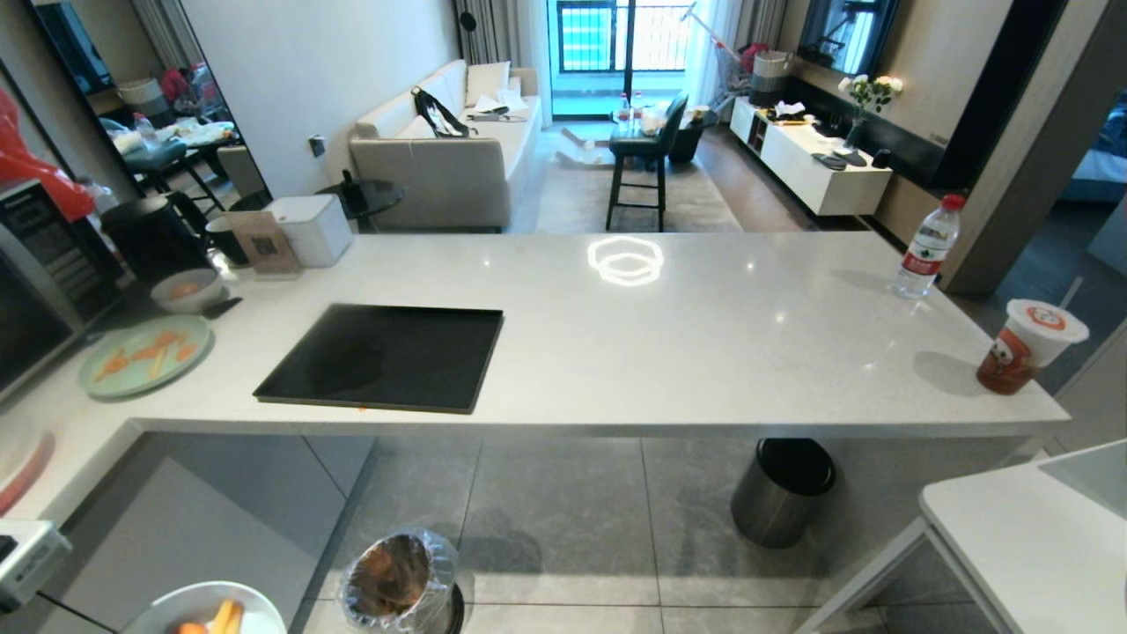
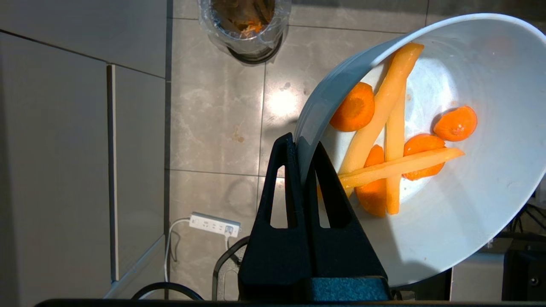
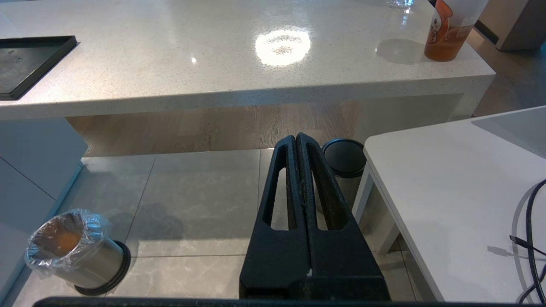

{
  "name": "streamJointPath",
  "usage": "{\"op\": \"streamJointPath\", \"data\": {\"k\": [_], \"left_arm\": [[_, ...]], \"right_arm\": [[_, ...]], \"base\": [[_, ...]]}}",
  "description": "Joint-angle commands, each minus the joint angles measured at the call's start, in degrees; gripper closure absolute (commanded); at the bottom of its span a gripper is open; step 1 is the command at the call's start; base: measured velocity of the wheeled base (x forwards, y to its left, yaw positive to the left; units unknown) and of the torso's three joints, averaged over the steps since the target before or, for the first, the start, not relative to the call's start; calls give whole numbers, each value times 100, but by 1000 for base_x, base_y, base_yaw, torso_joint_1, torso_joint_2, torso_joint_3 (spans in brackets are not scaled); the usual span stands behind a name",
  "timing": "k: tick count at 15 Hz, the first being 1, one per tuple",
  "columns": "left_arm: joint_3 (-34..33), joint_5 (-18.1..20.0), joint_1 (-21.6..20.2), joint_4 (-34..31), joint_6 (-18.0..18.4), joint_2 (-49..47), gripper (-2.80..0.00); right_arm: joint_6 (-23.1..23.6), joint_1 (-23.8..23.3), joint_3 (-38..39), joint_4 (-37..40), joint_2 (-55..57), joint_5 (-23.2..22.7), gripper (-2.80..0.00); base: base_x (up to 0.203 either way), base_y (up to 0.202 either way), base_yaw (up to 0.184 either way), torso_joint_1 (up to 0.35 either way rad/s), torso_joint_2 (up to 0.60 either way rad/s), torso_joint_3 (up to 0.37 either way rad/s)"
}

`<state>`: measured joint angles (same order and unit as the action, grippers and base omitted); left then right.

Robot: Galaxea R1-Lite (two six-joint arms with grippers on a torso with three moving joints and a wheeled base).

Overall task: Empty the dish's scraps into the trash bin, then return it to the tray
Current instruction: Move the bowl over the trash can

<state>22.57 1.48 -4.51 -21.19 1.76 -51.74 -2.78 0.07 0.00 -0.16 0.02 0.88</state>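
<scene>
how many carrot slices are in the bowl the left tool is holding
4 carrot slices in the dish: one by the rim, one alone on the far side, two under the yellow strips. More may hide beneath the strips.

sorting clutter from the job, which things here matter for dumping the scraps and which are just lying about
Job: bowl pinched at its rim by the left gripper, scraps, lined bin, black tray.

Lying about: green plate, lidded bin, water bottle, drink cup.
</scene>
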Motion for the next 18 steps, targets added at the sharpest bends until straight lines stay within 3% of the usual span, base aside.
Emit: {"op": "streamJointPath", "data": {"k": [1, 18], "left_arm": [[-11, 2, -6, -17, -9, -21, 0], [-59, -16, -70, -43, -9, -91, 0]], "right_arm": [[-3, 1, 0, -2, -2, 0, 0], [-3, 1, 0, -2, -2, 0, 0]], "base": [[0, 0, 0, 0, 0, 0], [0, 0, 0, 0, 0, 0]]}}
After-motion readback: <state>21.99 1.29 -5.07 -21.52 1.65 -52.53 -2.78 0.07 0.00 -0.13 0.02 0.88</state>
